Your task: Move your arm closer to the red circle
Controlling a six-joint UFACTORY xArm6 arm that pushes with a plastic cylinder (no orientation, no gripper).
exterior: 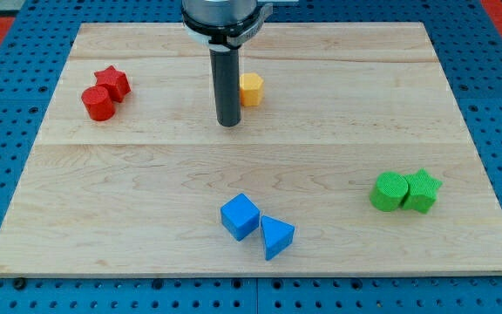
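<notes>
The red circle (98, 103), a short red cylinder, sits at the view's upper left of the wooden board (251, 148). A red star (112, 82) touches it on its upper right side. My tip (228, 124) stands near the board's top middle, well to the right of the red circle and a little lower than it. A yellow hexagon-like block (251, 89) sits just right of the rod, partly hidden behind it.
A blue cube (240, 216) and a blue triangle (276, 236) lie side by side at the bottom middle. A green cylinder (390, 192) and a green star (423, 190) touch at the right. Blue pegboard surrounds the board.
</notes>
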